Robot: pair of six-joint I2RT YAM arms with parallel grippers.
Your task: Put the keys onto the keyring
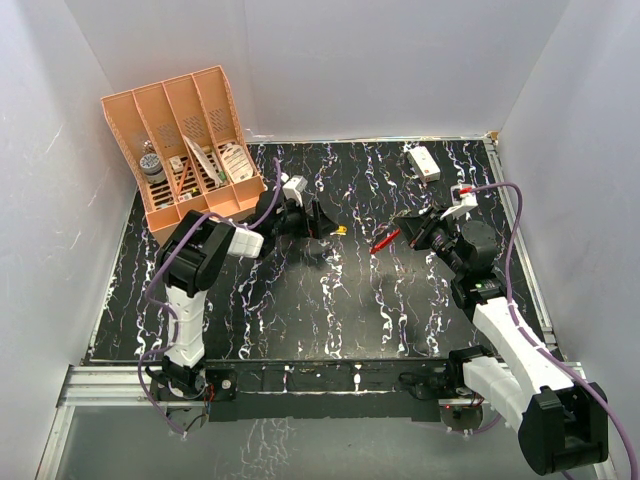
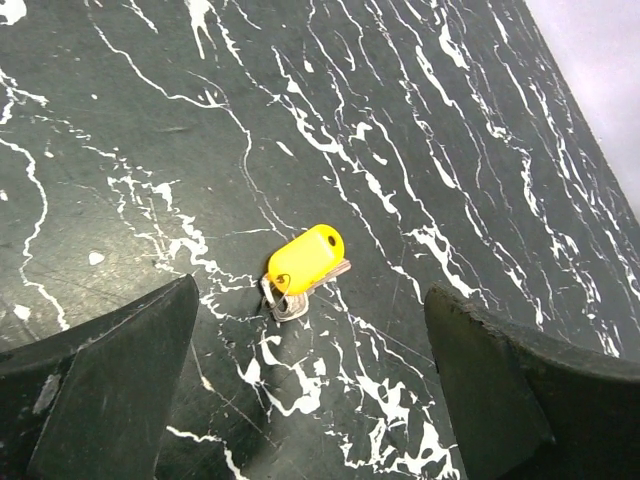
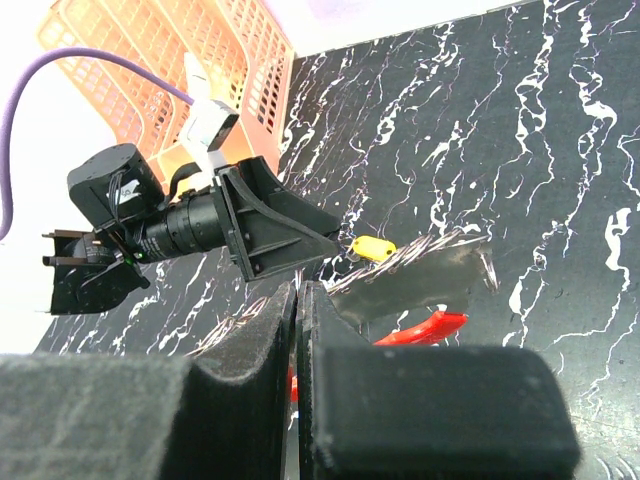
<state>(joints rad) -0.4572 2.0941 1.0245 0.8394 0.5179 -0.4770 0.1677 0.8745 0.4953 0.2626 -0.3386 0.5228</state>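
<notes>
The keys (image 2: 290,300), small and silvery with a yellow head (image 2: 305,258), lie flat on the black marbled table. My left gripper (image 2: 312,335) hovers just short of them, wide open, one finger on each side. From above, the keys (image 1: 340,230) sit just right of the left gripper (image 1: 318,225). The red keyring (image 1: 385,240) sticks out from my right gripper (image 1: 420,232). In the right wrist view that gripper (image 3: 298,290) is shut, red showing between its jaws. The keyring's red band (image 3: 430,327) runs out past the fingertips. A dark grey band with twisted, wire-like edges juts out above it.
An orange divided rack (image 1: 190,140) holding small items stands at the back left, close behind the left arm. A white rectangular box (image 1: 423,162) lies at the back right. White walls enclose the table on three sides.
</notes>
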